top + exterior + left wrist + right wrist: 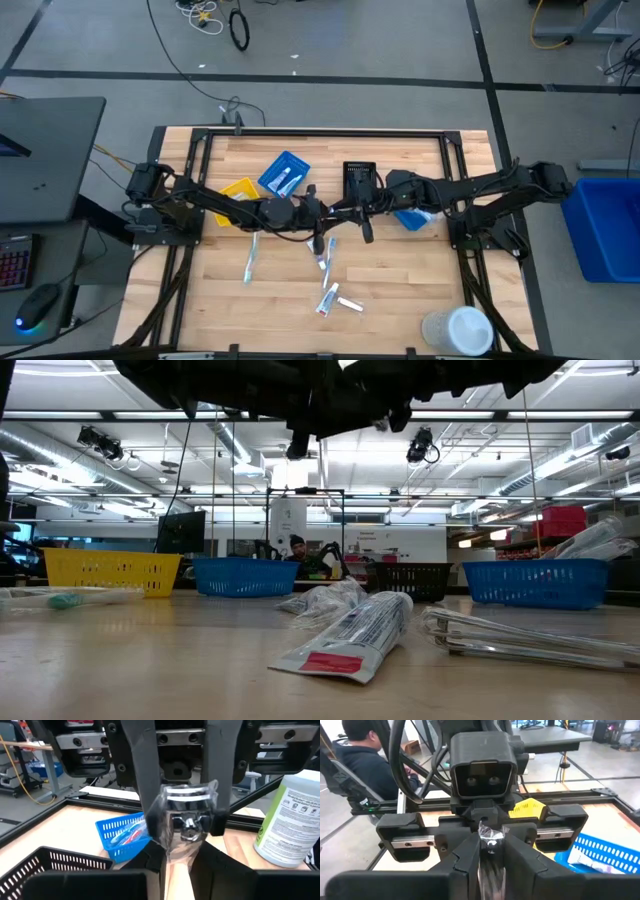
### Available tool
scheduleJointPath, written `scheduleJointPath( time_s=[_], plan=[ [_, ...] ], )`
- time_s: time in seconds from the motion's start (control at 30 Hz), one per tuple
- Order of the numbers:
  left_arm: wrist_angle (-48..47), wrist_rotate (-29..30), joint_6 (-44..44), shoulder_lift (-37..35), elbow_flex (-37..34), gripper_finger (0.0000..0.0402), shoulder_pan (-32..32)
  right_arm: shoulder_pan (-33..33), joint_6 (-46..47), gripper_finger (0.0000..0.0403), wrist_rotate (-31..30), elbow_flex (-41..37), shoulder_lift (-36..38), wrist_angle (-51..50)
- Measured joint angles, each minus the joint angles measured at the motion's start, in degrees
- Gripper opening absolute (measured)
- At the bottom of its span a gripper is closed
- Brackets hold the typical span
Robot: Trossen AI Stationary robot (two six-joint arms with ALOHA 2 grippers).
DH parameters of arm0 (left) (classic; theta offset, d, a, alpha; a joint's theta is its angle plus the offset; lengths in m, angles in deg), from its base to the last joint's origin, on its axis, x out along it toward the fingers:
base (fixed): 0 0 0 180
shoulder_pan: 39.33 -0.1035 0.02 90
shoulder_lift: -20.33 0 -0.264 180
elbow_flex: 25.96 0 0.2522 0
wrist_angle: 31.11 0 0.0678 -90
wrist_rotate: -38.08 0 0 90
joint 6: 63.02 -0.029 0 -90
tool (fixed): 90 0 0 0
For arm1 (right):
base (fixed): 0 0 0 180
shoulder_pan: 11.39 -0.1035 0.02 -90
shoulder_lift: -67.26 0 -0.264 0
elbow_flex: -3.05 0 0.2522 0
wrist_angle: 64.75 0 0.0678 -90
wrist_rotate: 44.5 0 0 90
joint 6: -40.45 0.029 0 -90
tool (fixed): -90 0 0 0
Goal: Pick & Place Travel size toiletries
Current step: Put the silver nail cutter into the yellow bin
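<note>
Little can be read. The large white container (292, 817) in the left wrist view carries a green-and-white label with blocks of small dark print, but no word of it can be made out. In the low view, the toothpaste tube (350, 635) lying on the table (150, 670) shows a red panel and lines of fine print, all too small to read.

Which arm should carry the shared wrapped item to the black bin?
Right, probably: right gripper and left gripper both pinch the wrapped item, but the black bin sits on the right arm's side.
</note>
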Motion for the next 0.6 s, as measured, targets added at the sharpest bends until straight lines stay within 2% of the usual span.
scheduleJointPath(
  time_s=[0.23, 0.37, 0.5, 0.6],
  plan=[
    [-5.2, 1.7, 4.8, 0.0, 0.0, 0.0058, 0.0, 0.1, 0.0, 0.0128, -0.5, 0.0, 0.0, -2.2],
    [-11.5, 2.0, 6.7, -1.8, 0.0, 0.0056, 0.2, 0.1, 0.0, 0.015, -5.5, 0.0, 0.9, -4.9],
    [-26.4, 5.1, 11.0, -7.5, 0.0, 0.0056, 0.2, 0.2, 0.0, 0.0164, -9.7, 0.0, 2.2, -8.4],
    [-41.3, 7.7, 15.4, -13.9, 0.0, 0.0058, 0.2, 0.2, 0.0, 0.0169, -9.8, 0.0, 2.2, -8.5]
  ],
)
